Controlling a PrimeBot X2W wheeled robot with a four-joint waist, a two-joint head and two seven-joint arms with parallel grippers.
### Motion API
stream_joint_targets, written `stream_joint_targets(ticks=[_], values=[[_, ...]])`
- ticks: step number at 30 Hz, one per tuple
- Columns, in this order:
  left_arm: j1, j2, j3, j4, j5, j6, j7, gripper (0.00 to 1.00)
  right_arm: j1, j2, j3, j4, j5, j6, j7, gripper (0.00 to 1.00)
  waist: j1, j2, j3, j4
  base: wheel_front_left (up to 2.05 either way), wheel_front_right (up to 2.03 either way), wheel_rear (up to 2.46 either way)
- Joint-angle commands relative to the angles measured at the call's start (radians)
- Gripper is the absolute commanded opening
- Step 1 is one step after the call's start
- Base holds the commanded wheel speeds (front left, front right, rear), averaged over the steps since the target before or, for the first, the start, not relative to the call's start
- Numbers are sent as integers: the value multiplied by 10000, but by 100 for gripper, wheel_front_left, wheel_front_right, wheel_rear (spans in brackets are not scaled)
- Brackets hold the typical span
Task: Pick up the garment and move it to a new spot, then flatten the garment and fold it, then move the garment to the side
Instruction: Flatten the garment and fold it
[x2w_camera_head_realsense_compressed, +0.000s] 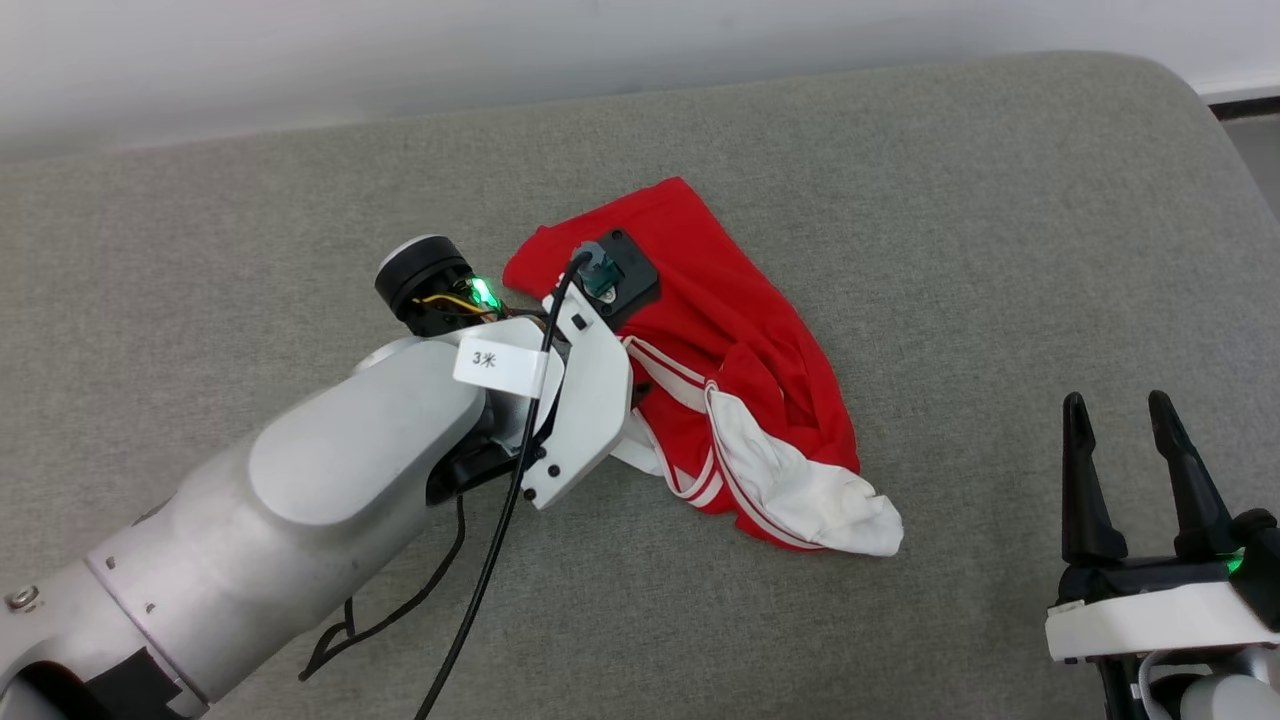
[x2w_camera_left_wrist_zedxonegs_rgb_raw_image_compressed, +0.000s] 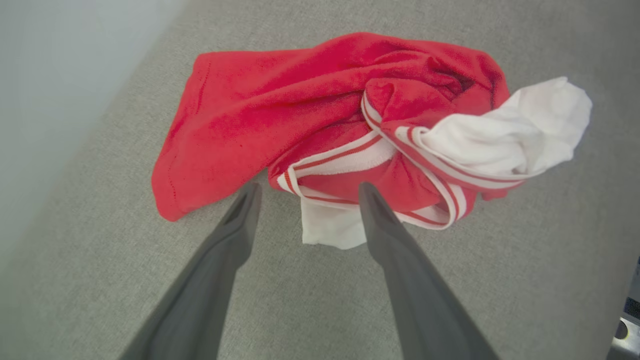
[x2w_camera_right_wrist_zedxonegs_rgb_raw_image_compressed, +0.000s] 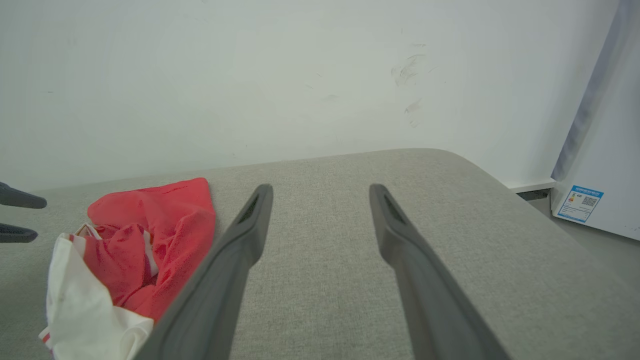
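The garment (x2w_camera_head_realsense_compressed: 720, 330) lies crumpled in a heap on the grey cushioned surface (x2w_camera_head_realsense_compressed: 900, 200). It is red, with a white sleeve and red-and-white striped trim on its near right side. My left arm's wrist (x2w_camera_head_realsense_compressed: 585, 400) reaches over the garment's left edge and hides its own fingers there. In the left wrist view my left gripper (x2w_camera_left_wrist_zedxonegs_rgb_raw_image_compressed: 308, 192) is open just above the garment (x2w_camera_left_wrist_zedxonegs_rgb_raw_image_compressed: 280, 105), its tips straddling the striped trim and a white flap. My right gripper (x2w_camera_head_realsense_compressed: 1120, 415) stands open at the lower right, well clear of the cloth. The right wrist view shows this gripper (x2w_camera_right_wrist_zedxonegs_rgb_raw_image_compressed: 321, 192) open over bare cushion, with the garment (x2w_camera_right_wrist_zedxonegs_rgb_raw_image_compressed: 165, 220) to its left.
A pale wall (x2w_camera_head_realsense_compressed: 500, 50) runs behind the surface. The surface's rounded corner (x2w_camera_head_realsense_compressed: 1180, 90) is at the far right, beside a white appliance with a label (x2w_camera_right_wrist_zedxonegs_rgb_raw_image_compressed: 600, 165). Black cables (x2w_camera_head_realsense_compressed: 480, 580) hang from my left arm. Bare cushion lies right of and in front of the garment.
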Motion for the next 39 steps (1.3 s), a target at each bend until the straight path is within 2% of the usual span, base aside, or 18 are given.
stream_joint_targets(ticks=[1, 8, 10, 13, 17, 21, 22, 23, 24, 28, 32, 39], values=[[-130, 49, -135, 30, -100, 4, 125, 100, -117, 20, 24, -18, 106, -7, -20, 100, -2, -1, 203, -171, 0, 0, 0], [-782, 162, -1162, 369, -494, 4, 1383, 100, -448, 19, 92, -11, 220, -7, -20, 100, -2, -1, 849, -540, 0, 0, 0], [-870, 228, -1227, 466, -360, 4, 1627, 100, -538, 20, 131, 7, 254, -7, -20, 100, -2, -1, 1018, -656, 0, 0, 0], [-587, 166, -1279, 634, -798, 3, 2019, 100, -653, 19, 141, 32, 321, -7, -20, 100, -2, -1, 1212, -789, 0, 0, 0], [-200, 234, -1362, 592, -687, 2, 2917, 100, -780, 20, 179, 57, 379, -7, -20, 100, -2, -1, 1401, -915, 0, 0, 0], [191, 322, -1453, 451, -502, -1, 3343, 100, -878, 19, 178, 67, 407, -7, -20, 100, -2, -1, 1544, -986, 0, 0, 0], [268, 340, -1477, 418, -481, -5, 3426, 85, -894, 20, 166, 68, 410, -9, -20, 100, -2, -1, 1568, -989, 0, 0, 0], [311, 348, -1487, 365, -436, -9, 3458, 25, -916, 20, 147, 65, 409, -9, -20, 100, -2, -1, 1589, -982, 0, 0, 0], [328, 354, -1489, 335, -424, -9, 3464, 0, -935, 20, 129, 60, 405, -9, -20, 100, -2, -1, 1601, -969, 0, 0, 0], [51, 310, -1446, 469, -484, 1, 2889, 0, -905, 19, 23, 75, 331, -9, -20, 100, -2, -1, 1504, -758, 0, 0, 0], [-585, 108, -1259, 408, -701, 4, 1692, 0, -713, 17, -14, 79, 231, -9, -20, 100, -2, -1, 1207, -358, 0, 0, 0], [-1257, 387, -695, -110, -864, 14, -82, 0, -493, 19, -84, 17, 1, -7, -20, 100, -2, -1, 574, 588, 0, 0, 0]])
